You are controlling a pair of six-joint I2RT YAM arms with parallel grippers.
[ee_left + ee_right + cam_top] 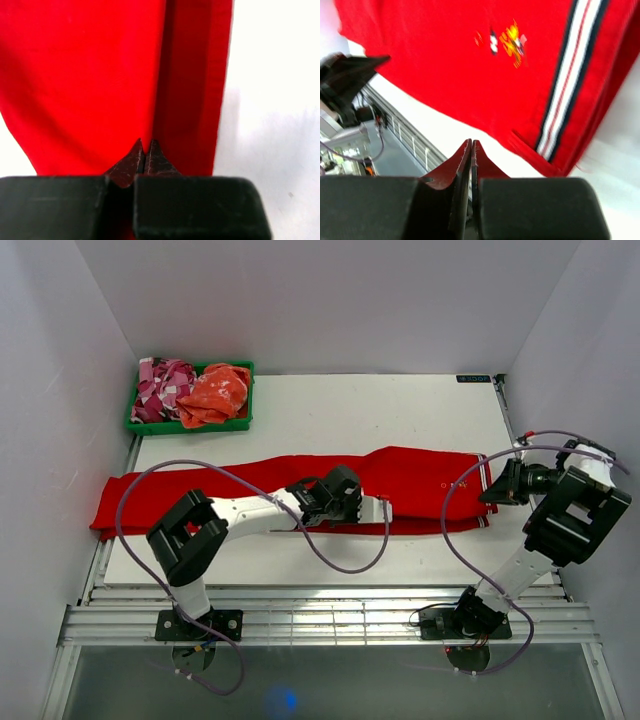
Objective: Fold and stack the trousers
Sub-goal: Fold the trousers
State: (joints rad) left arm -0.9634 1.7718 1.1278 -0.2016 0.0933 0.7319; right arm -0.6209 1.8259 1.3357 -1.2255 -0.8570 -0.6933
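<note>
Both closed, left tool (144, 150) over the trousers (430, 480), right tool (471, 147) near them

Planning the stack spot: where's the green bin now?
Top external view: green bin sits at the table's far-left corner, beyond the trousers' left end, holding crumpled clothes.
</note>
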